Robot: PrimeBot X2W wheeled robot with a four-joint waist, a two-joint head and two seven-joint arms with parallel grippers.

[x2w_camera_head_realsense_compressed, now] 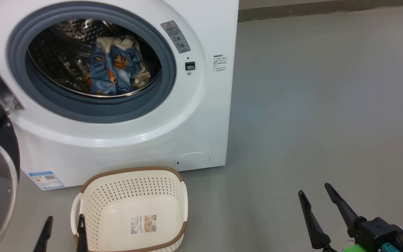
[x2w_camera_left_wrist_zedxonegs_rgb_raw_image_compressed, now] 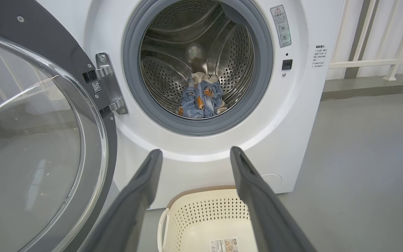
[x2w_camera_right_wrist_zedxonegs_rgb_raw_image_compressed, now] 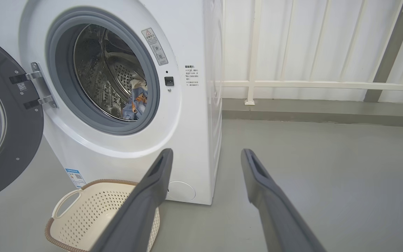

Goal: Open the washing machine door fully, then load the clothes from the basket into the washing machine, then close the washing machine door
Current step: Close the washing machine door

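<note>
While the clothes (x2w_camera_head_realsense_compressed: 117, 70) lay in the drum (x2w_camera_head_realsense_compressed: 58, 52) and the basket (x2w_camera_head_realsense_compressed: 117, 196) stood empty on the floor (x2w_camera_head_realsense_compressed: 310, 105), our left hand (x2w_camera_left_wrist_zedxonegs_rgb_raw_image_compressed: 196, 151) and right hand (x2w_camera_head_realsense_compressed: 314, 189) were spread and empty; we judged the wide-open door (x2w_camera_left_wrist_zedxonegs_rgb_raw_image_compressed: 30, 140) best shut by a steady push on its black ring (x2w_camera_left_wrist_zedxonegs_rgb_raw_image_compressed: 58, 45).

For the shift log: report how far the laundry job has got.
Done: the washing machine door stands wide open, the clothes lie inside the washing machine, and the basket is empty. In hand: nothing; the left end effector and right end effector are open and empty. Left: closing the door.
</note>
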